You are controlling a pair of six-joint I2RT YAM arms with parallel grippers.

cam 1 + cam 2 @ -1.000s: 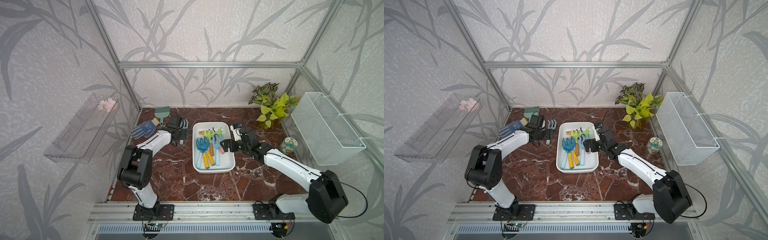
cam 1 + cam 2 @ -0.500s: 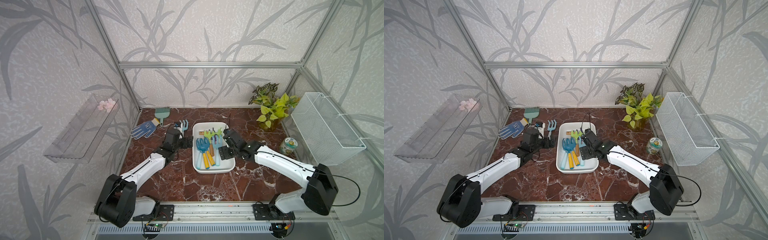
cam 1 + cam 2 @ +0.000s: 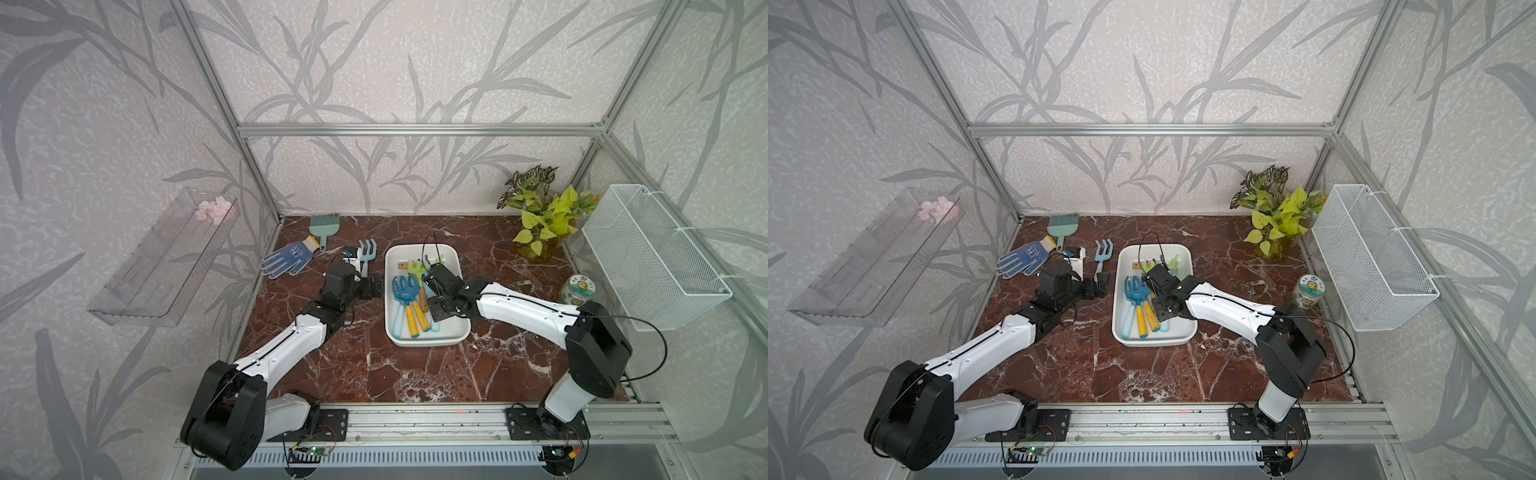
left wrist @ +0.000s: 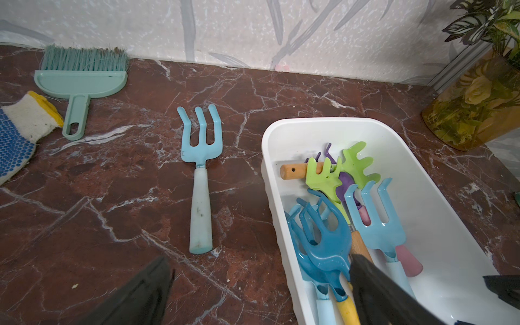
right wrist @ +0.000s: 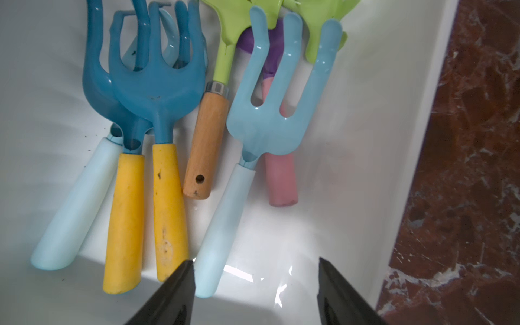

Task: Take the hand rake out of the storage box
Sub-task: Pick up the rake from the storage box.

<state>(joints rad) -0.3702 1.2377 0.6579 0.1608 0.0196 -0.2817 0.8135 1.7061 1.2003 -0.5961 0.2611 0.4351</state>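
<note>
The storage box (image 3: 420, 249) is a white tub in the middle of the table, seen in both top views, and it holds several hand rakes. My right gripper (image 5: 256, 270) hangs open inside it over the handle ends (image 3: 438, 309). The pale handle of a light blue hand rake (image 5: 267, 118) lies between the jaws, close beside one finger (image 5: 180, 284). Dark blue rakes with yellow handles (image 5: 157, 92) lie next to it. My left gripper (image 4: 259, 267) is open and empty, just left of the box's rim (image 3: 374, 286). Another light blue rake (image 4: 201, 168) lies on the table outside the box.
A teal hand brush (image 3: 324, 226) and a blue dotted glove (image 3: 286, 259) lie at the back left. A potted plant (image 3: 540, 216) and a small jar (image 3: 575, 289) stand to the right. A white wire basket (image 3: 648, 257) and a clear tray (image 3: 166, 257) hang on the side walls.
My right gripper has moved into the box over the rake handles and its jaws have narrowed. My left arm has risen a little at the box's left side.
</note>
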